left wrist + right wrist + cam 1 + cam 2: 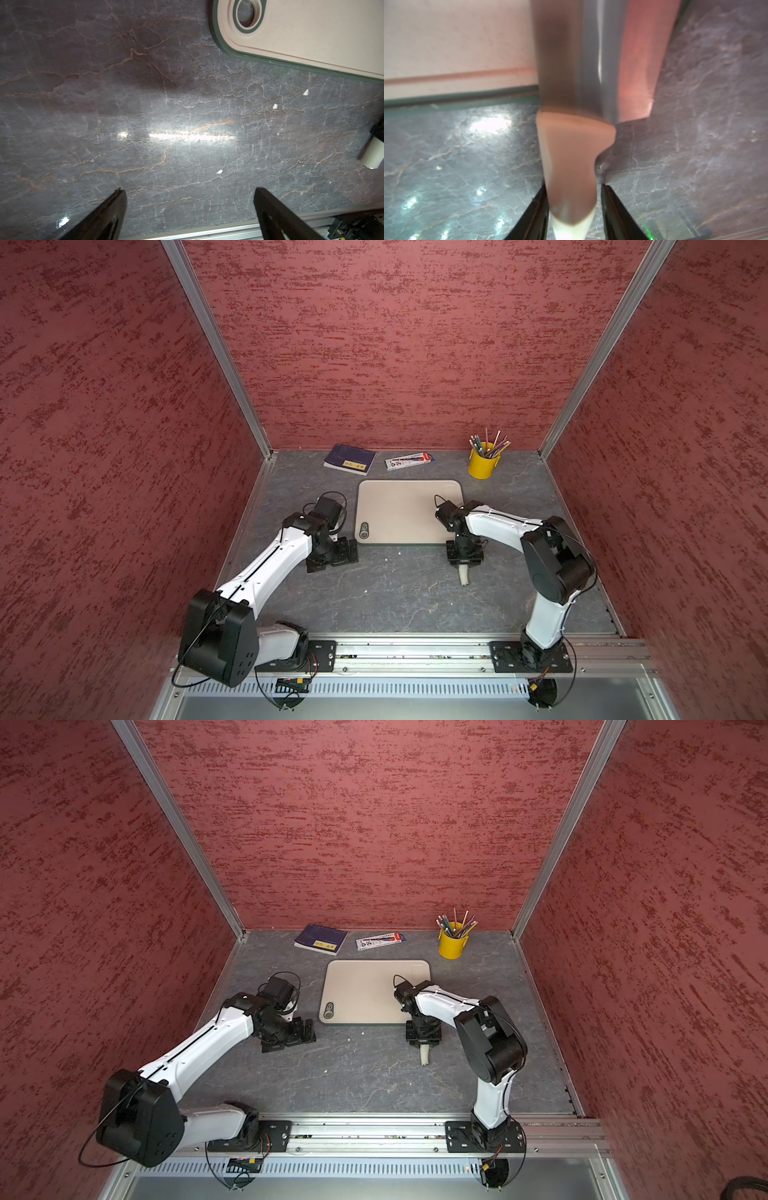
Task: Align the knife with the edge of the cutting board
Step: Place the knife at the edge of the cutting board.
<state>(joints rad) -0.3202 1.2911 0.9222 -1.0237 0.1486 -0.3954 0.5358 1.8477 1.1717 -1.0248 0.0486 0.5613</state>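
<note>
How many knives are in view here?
1: the knife at the cutting board's near right corner, its handle between the right gripper's jaws. Others may lie hidden.

The dark grey, marble-patterned tabletop [395, 601] carries in its middle a large beige rectangular cutting board [399, 510] with a thin dark rim. Along the far edge lie a dark blue booklet [349, 458] and a flat white printed package [409, 461] just beside it, with a yellow bucket of pencils [482, 464] further right. Near the board's front edge lie 3 small white scraps [275, 106], and at its front right corner the off-white handle of the knife [463, 576] reaches out over the table.
</note>
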